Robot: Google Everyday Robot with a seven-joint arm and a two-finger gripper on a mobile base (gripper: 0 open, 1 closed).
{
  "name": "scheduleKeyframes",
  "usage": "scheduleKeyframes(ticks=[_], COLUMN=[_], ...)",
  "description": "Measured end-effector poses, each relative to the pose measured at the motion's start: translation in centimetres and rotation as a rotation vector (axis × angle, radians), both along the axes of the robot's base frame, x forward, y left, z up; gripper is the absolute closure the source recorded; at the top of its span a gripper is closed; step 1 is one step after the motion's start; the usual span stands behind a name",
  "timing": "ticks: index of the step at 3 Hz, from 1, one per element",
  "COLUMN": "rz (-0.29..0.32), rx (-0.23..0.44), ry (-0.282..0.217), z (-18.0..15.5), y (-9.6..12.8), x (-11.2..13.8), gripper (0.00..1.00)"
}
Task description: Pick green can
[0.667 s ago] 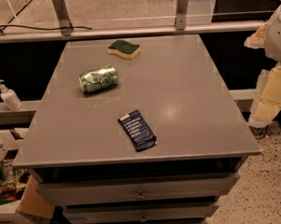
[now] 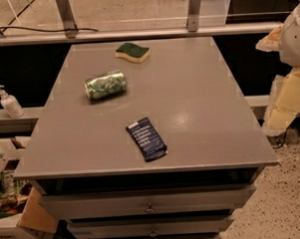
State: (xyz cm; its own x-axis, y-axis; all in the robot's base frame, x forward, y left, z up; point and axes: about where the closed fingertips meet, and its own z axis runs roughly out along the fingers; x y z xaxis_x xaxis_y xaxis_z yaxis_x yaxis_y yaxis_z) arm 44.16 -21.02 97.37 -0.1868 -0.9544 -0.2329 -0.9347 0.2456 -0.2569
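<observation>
One green can lying sideways, left of centre on the table, between sponge and dark blue packet. Light, thin-walled, slick, dented: pinch gently across mid-barrel. Gripper probably the pale shape at right edge, well apart; open.

Robot arm is showing only at the right edge of the view. Its upper part is wearing a rounded white shell, smooth and catching the light. A tan piece with ragged edges is sticking out from its left side. Below, a pale yellow casing, angular and flat-faced, is shading to cream at its lower end. The gripper is partly showing in this view.
</observation>
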Motion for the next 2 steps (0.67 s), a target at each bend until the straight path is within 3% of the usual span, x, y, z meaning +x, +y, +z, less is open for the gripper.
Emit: scheduleKeyframes(ticks=[2], rz=[0.113], rx=[0.123], ry=[0.017], z=[-3.2], y=[6.1], x=[3.3], gripper=[0.00])
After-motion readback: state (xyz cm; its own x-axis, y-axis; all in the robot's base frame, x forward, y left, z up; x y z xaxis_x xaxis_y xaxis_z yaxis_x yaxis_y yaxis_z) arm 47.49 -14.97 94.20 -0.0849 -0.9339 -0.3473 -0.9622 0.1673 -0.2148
